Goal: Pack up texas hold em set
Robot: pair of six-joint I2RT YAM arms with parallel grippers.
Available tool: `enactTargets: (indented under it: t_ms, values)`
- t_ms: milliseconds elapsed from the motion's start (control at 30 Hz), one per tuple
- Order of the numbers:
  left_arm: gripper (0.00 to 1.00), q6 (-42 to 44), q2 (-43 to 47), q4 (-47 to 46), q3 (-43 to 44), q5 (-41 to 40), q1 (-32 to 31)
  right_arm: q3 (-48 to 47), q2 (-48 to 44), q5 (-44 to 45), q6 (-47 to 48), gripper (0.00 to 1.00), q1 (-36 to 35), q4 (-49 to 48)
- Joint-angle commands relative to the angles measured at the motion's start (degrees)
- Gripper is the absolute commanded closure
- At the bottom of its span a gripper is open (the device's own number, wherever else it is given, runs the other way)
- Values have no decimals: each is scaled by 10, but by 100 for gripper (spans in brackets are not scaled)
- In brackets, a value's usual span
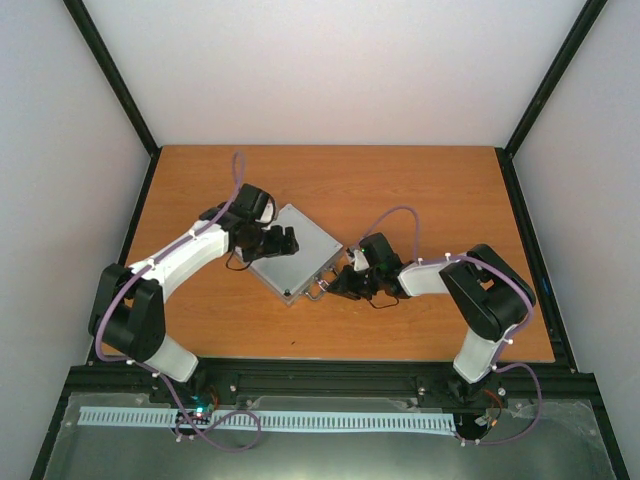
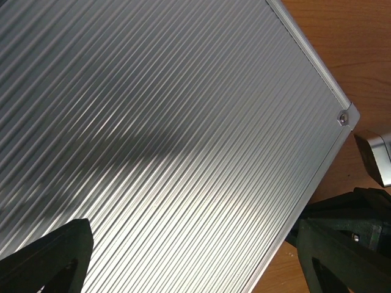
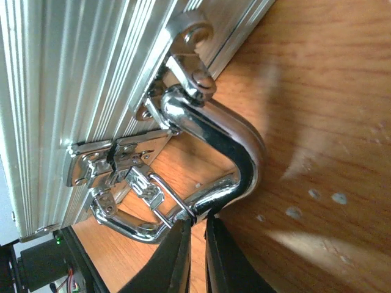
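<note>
The texas hold em set shows only as its silver ribbed case [image 1: 290, 255], lying closed and flat on the wooden table. The cards, chips and discs are hidden. My left gripper [image 1: 275, 240] hovers open over the lid [image 2: 171, 140]; both fingers are above the ribs. My right gripper [image 1: 335, 285] is at the case's front side. Its fingertips [image 3: 198, 223] are shut to a thin slit and rest against the chrome handle [image 3: 244, 152], beside the wire loop of a latch [image 3: 131, 177].
The wooden table [image 1: 430, 190] is bordered by black frame posts and white walls. A black rail [image 1: 330, 375] runs along the near edge by the arm bases. Purple cables loop above both arms.
</note>
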State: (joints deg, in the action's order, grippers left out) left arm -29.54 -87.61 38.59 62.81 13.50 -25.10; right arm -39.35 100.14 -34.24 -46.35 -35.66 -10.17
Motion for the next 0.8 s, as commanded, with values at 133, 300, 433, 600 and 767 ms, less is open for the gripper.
enactTargets:
  t_ms: [133,300,433,600,767]
  values:
    - [6,3,-14,-22,-28,8,-1,-4,8,14,12,93,-3,3]
    - [6,2,-27,-37,-53,5,-1,-25,-12,12,17,97,-3,30]
    - [6,1,-33,-44,-66,1,-1,-45,-31,14,25,97,-3,58]
    - [6,2,-43,-51,-76,2,-1,-61,-42,20,29,97,-3,73]
    - [6,3,-51,-52,-76,5,-1,-74,-31,15,30,97,-3,70]
